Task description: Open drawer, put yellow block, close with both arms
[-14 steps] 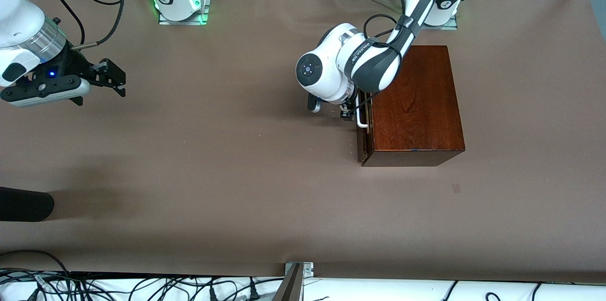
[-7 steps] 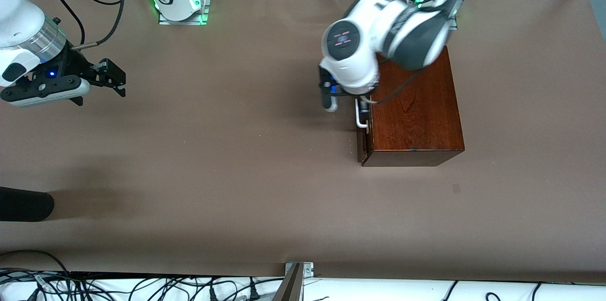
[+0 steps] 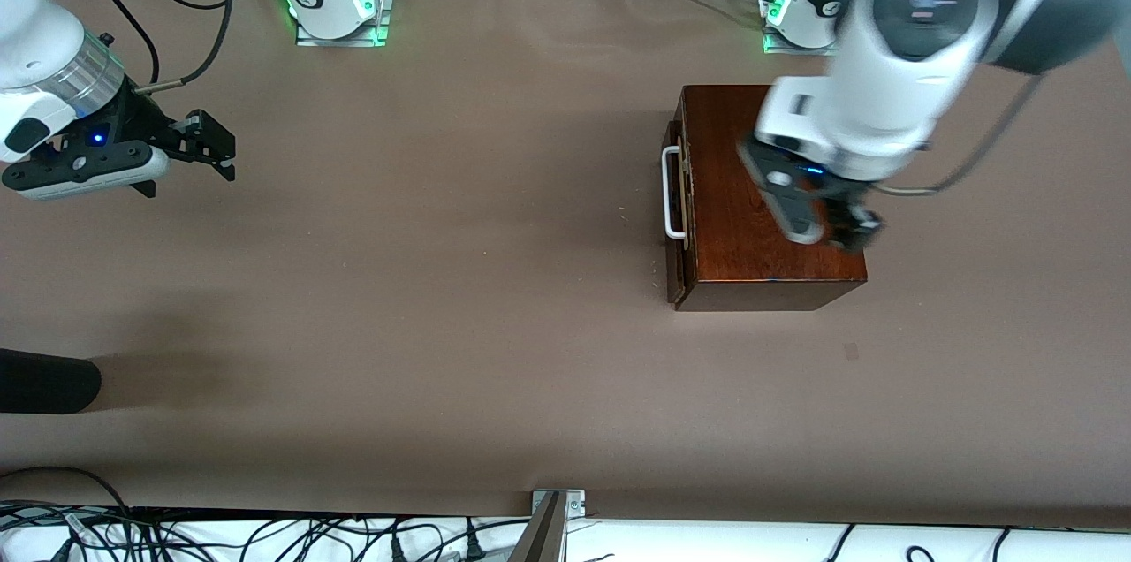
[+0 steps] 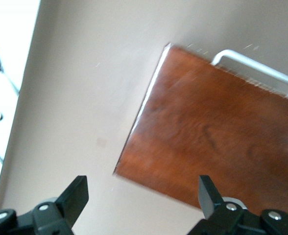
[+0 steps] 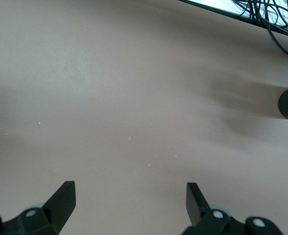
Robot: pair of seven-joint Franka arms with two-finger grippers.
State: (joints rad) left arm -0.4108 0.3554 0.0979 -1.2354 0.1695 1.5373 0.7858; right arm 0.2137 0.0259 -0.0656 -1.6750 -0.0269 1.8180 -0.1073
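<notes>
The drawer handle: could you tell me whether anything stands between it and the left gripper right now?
Nothing visible does. The left gripper hangs open over the top of the wooden box, while the white handle on the drawer front is exposed, with only bare table in front of it. The right gripper waits open at the right arm's end.

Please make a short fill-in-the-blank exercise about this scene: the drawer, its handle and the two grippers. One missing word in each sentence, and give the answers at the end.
1. The drawer of the wooden box is ____.
2. The handle on the drawer front is ____ in colour.
3. The left gripper is up in the air over the ____ of the box, with its fingers open.
4. The right gripper waits open at the right arm's end of the table, holding ____.

Missing words: shut; white; top; nothing
</notes>
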